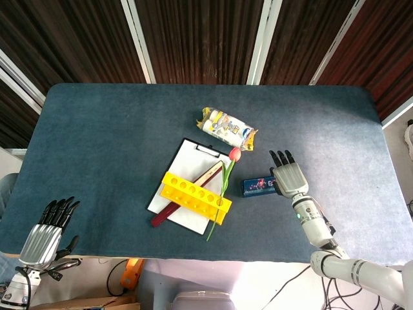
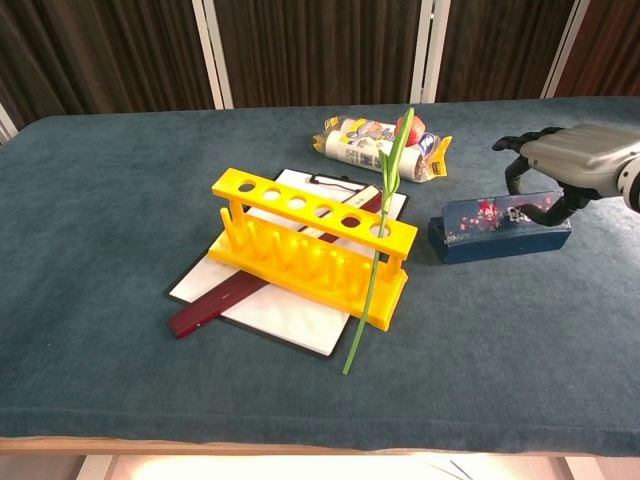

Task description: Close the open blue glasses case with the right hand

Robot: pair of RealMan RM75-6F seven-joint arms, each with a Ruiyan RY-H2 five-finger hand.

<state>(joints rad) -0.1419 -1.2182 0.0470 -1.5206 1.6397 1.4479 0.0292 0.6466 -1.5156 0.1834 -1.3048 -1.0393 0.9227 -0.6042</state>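
Observation:
The blue glasses case [image 1: 257, 186] [image 2: 498, 228] lies right of the yellow rack, its flowered lid down on the base or very nearly so. My right hand [image 1: 288, 175] [image 2: 572, 158] arches over the case's right end. Its fingers [image 2: 512, 160] reach over the lid's far side and the thumb touches the front; it grips nothing. My left hand [image 1: 48, 231] hangs past the table's near left edge with fingers apart and empty; the chest view does not show it.
A yellow test-tube rack [image 1: 195, 197] [image 2: 312, 245] stands on a white clipboard [image 1: 187, 165] with a dark red strip [image 2: 205, 311] under it. A tulip [image 1: 233, 155] leans on the rack. A snack packet [image 1: 226, 128] [image 2: 375, 143] lies behind.

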